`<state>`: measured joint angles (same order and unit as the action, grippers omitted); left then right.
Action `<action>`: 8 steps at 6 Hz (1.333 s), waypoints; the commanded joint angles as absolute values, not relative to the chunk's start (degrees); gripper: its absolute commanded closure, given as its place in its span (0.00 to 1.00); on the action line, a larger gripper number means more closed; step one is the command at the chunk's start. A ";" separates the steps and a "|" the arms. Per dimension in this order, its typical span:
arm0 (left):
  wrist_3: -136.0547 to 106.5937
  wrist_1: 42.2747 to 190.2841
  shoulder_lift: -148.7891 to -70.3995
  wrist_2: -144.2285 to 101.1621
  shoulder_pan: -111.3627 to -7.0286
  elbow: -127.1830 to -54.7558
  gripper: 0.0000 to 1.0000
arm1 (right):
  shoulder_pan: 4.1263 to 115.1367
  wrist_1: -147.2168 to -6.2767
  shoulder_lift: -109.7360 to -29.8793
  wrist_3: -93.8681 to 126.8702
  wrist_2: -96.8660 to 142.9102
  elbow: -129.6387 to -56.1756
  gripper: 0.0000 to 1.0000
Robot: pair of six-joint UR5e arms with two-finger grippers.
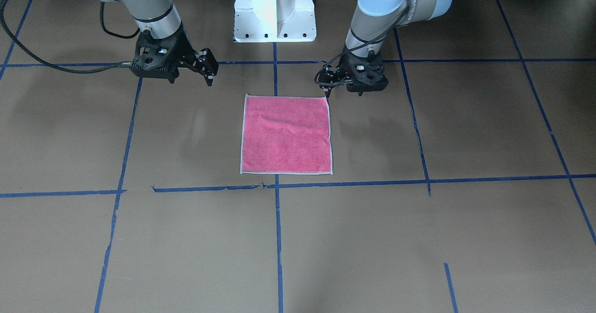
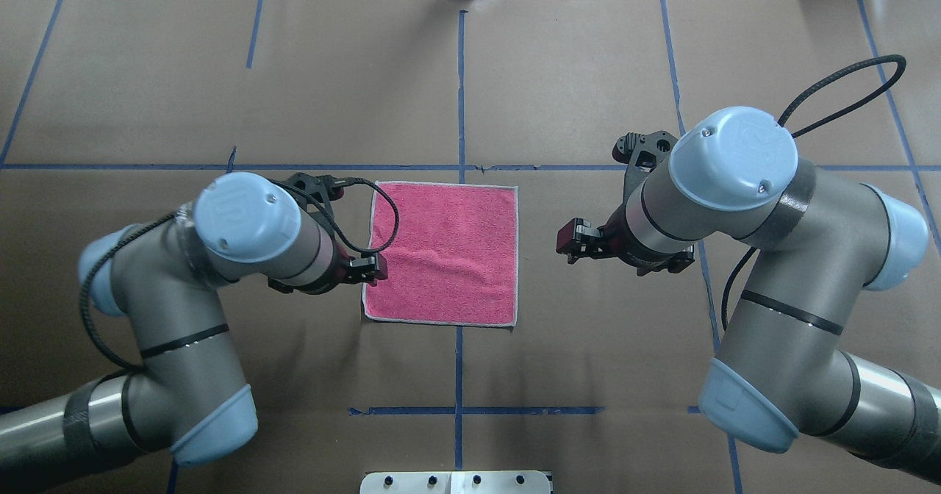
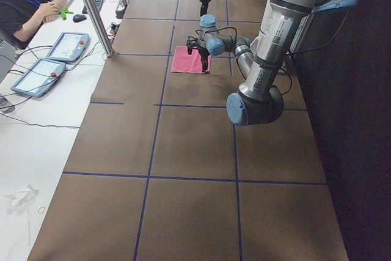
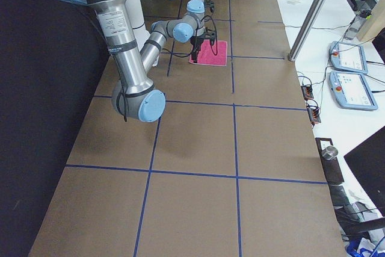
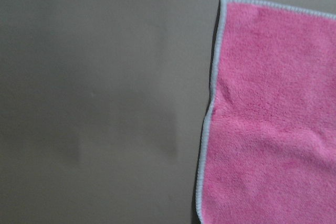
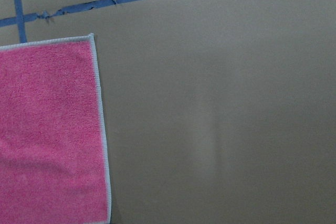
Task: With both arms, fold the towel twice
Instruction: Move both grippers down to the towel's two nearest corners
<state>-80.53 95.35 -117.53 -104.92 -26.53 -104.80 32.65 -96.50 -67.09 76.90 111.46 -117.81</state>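
Brown paper covers the table (image 2: 588,75). The left arm (image 2: 184,317) and right arm (image 2: 779,273) flank the towel (image 2: 448,251), which lies flat at the centre, pink face up. Our left gripper (image 1: 327,89) is at the towel's robot-side corner, and its jaws are wide open. Our right gripper (image 1: 208,68) hangs apart from the towel, jaws spread. We judge no fold has begun. We should pinch matching corners, lift together and carry evenly so the hem (image 5: 210,114) meets itself.
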 commanded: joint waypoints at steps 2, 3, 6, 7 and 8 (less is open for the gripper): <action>-84.55 101.77 -118.56 -103.27 -24.79 -98.80 0.30 | 32.34 -96.50 -67.15 77.17 111.10 -117.77 0.00; -84.55 101.78 -118.56 -103.36 -24.44 -98.79 0.32 | 32.26 -96.50 -67.15 77.17 111.09 -117.86 0.00; -84.73 101.52 -118.56 -103.36 -23.73 -99.49 0.43 | 31.99 -96.50 -67.24 77.26 111.01 -117.77 0.00; -84.99 101.43 -118.56 -103.36 -23.73 -99.58 0.64 | 31.99 -96.50 -67.24 77.26 111.01 -117.77 0.00; -84.99 101.43 -118.48 -103.27 -23.73 -99.49 0.95 | 31.91 -96.50 -67.15 77.26 111.01 -117.69 0.00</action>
<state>-84.92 101.46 -118.55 -103.34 -23.76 -99.48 31.97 -96.50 -67.20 77.25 111.01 -117.74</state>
